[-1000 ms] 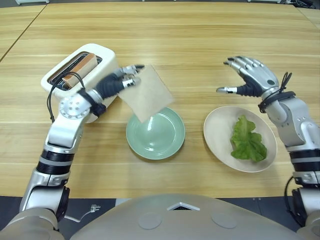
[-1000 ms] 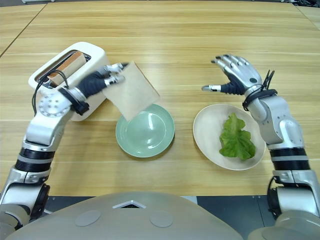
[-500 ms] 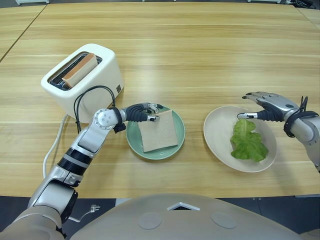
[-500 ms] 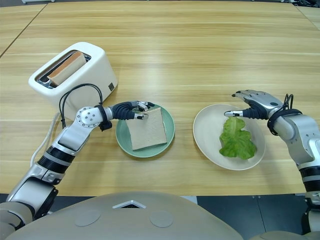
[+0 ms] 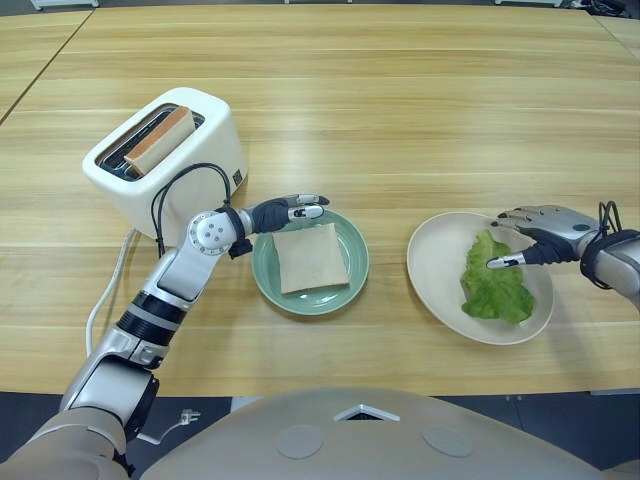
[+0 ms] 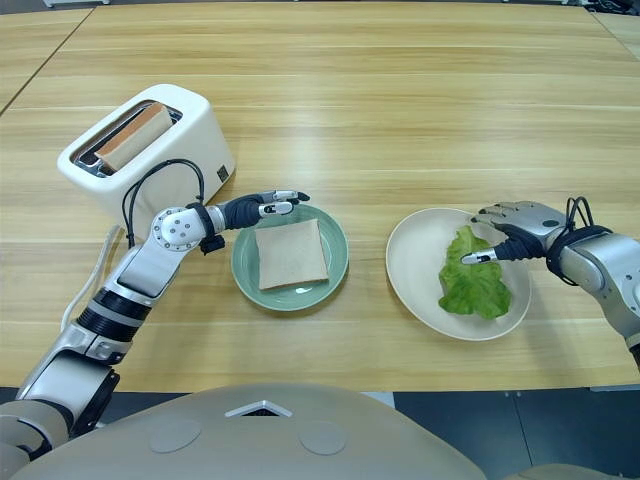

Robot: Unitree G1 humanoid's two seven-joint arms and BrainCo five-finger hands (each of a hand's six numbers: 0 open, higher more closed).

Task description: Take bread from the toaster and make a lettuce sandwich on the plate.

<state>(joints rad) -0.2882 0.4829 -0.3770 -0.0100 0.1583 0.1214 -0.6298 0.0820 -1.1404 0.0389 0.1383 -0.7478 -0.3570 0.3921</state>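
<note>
While on plate [image 5: 312, 304], pale square bread [image 5: 311, 258].

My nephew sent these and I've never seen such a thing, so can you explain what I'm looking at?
This is a humanoid robot with two fingered hands. Both pictures come from a two-eyed camera on its head, looking down at a wooden table. On it stand a white toaster with a bread slice in its slot, a green plate carrying a second slice, and a cream plate with a lettuce leaf. The left hand is open at the green plate's edge, holding nothing. The right hand hovers open over the lettuce.
</note>
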